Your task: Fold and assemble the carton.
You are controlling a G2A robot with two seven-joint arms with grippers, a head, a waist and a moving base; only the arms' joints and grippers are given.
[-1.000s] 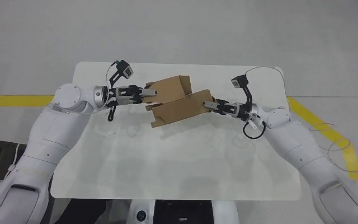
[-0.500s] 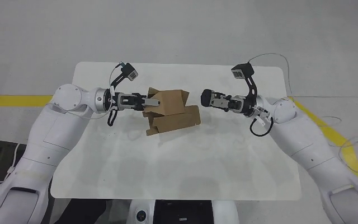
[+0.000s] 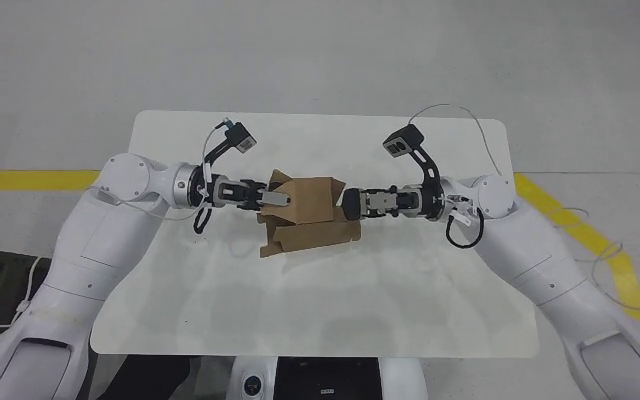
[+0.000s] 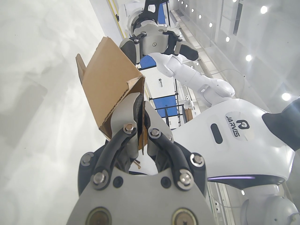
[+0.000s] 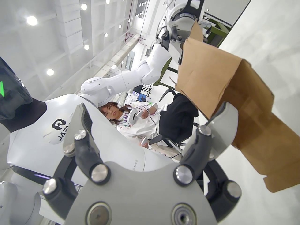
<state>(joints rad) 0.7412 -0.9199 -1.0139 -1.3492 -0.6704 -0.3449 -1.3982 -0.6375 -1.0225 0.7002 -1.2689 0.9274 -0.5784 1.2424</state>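
The brown cardboard carton [image 3: 308, 208] is partly folded and held near the middle of the white table [image 3: 400, 290]. My left gripper [image 3: 281, 198] is shut on a wall edge at the carton's left end. In the left wrist view the fingers [image 4: 127, 108] pinch the cardboard of the carton [image 4: 107, 87]. My right gripper [image 3: 349, 203] is open at the carton's right end. In the right wrist view, one of its fingers [image 5: 225, 118] lies against the carton [image 5: 211, 76], and the other finger [image 5: 80, 118] stands well apart with nothing in between.
The table has bare surface in front of and behind the carton. The two arms reach in over its left and right edges. A yellow line [image 3: 40, 180] marks the floor to the left and right of the table.
My right gripper let go of the carton, drew back to the right, then came back open to its right end. The left gripper shifted slightly right with the carton, which turned and dropped lower.
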